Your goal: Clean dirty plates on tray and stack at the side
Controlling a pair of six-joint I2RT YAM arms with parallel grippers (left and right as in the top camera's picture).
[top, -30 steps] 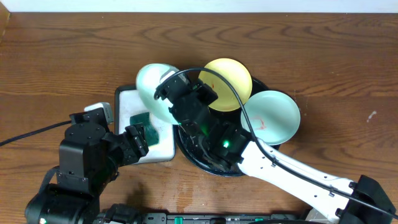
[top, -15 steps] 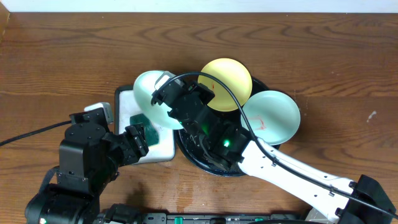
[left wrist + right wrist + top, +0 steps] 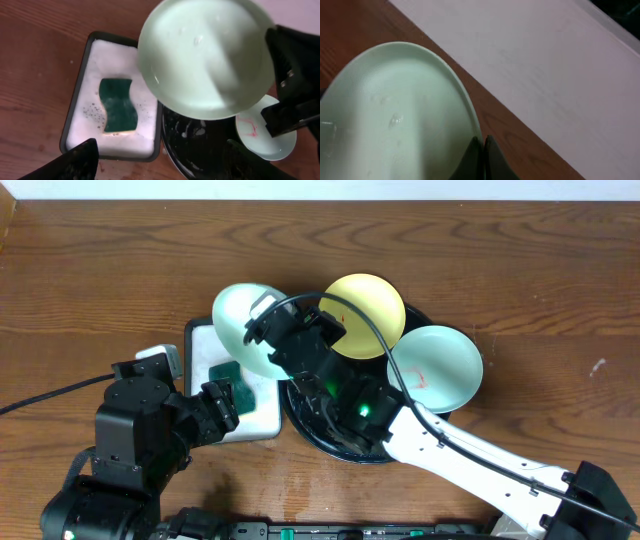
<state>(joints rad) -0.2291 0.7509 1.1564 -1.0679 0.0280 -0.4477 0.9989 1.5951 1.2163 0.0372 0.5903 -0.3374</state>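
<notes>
**Overhead: a wet mint plate, pinched at one rim, waits to be set down at the side**

We start from the worktop (image 3: 100,260), which is bare along its far edge and toward its far left corner. That is where we judge the stack should begin. The black tray (image 3: 210,150) sits mid-worktop, nearer the near edge, with the white tray (image 3: 111,60) of foam just beside it on the left.

The held mint plate (image 3: 238,320) hangs over the far end of the white tray. It shows droplets and no red that we can see. The yellow plate (image 3: 372,310) and the second mint plate (image 3: 445,365), which has a red smear, rest on the far and right parts of the black tray. A green sponge (image 3: 118,106) lies in the foam.

The right fingers (image 3: 481,150) are nipped nearly together on the held plate's rim. The left fingers (image 3: 228,402) are spread wide and empty near the white tray's near end.

A glossy wet plate gripped at one edge may droop or slip. We would carry it low and slowly toward the far left corner, well clear of both trays. We would lower it until it lies flat, and part the fingers only then.
</notes>
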